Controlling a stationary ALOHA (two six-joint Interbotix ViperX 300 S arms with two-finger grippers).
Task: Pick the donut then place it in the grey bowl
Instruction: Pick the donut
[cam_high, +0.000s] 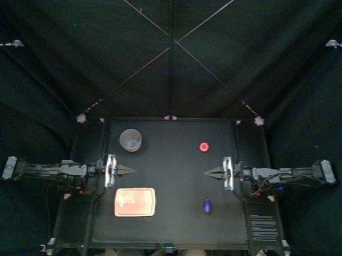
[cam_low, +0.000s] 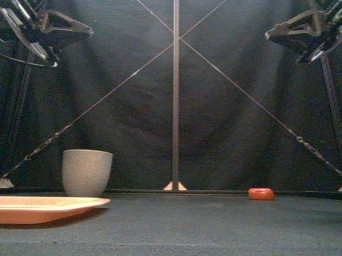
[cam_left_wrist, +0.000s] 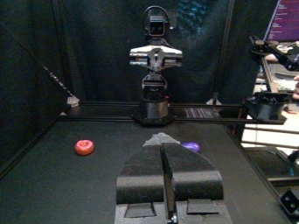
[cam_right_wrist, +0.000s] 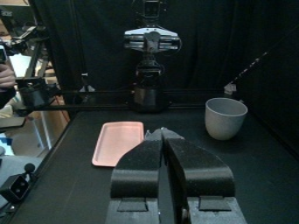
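At the left of the top view, the left end effector (cam_high: 120, 172) hangs over the desk's (cam_high: 174, 175) left side. Its jaws are pressed together and hold nothing. Above it in the frame, toward the back left of the desk, stands the tall grey bowl (cam_high: 131, 140), and below it the pink tray (cam_high: 136, 202) lies flat near the front edge. Right of centre the small red donut (cam_high: 205, 147) sits alone on bare desk, well apart from the bowl. A small blue-purple toy (cam_high: 207, 207) lies lower in the frame, near the front. At the right, the right end effector (cam_high: 217, 173) mirrors the left, its jaws also closed on nothing, and it looks like the nearer arm for the pick. The reach has not begun. To do it well, the jaws should be spread before descending, come straight down over the donut, and close low across it, since it lies flat and could skid. It should then be lifted high enough to clear the bowl's tall rim and released above the mouth. The donut's hole can just be made out. The left jaws half cover the blue-purple toy in the left wrist view, so its kind is unclear. The front view cuts off the tray at its left edge and both arms at its upper corners, and the bowl's inside is hard to read.
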